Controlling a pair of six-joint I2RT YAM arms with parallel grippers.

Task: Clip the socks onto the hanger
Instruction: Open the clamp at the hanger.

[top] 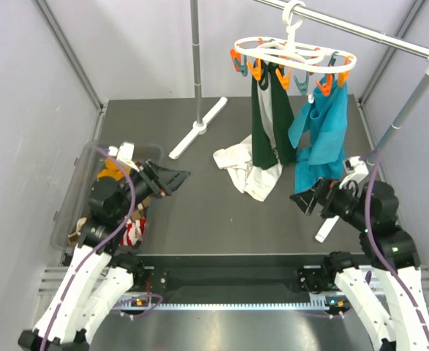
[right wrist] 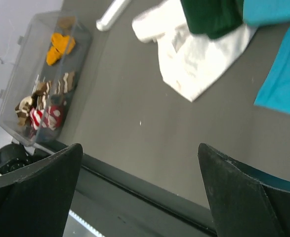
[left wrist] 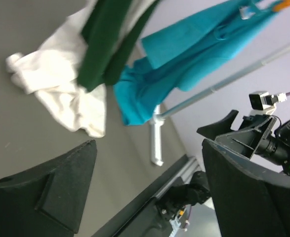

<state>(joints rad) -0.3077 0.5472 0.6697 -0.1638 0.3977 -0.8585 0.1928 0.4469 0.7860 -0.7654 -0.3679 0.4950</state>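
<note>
Clear plastic forms the bin at the left edge of the tabletop, and the socks lie loose inside it: mustard-orange ones at the far end, brown-and-cream striped ones in the middle, red-and-white striped ones nearest the arms. The left tool hovers just beside the bin's inner side with its jaws spread wide and nothing between them. The right tool hangs near the right edge of the tabletop, jaws likewise wide apart and empty. The hanger is hooked on the grey rail above the far right corner. A dark green garment and a teal one dangle from its clips. A white cloth rumples onto the tabletop below the green one.
</note>
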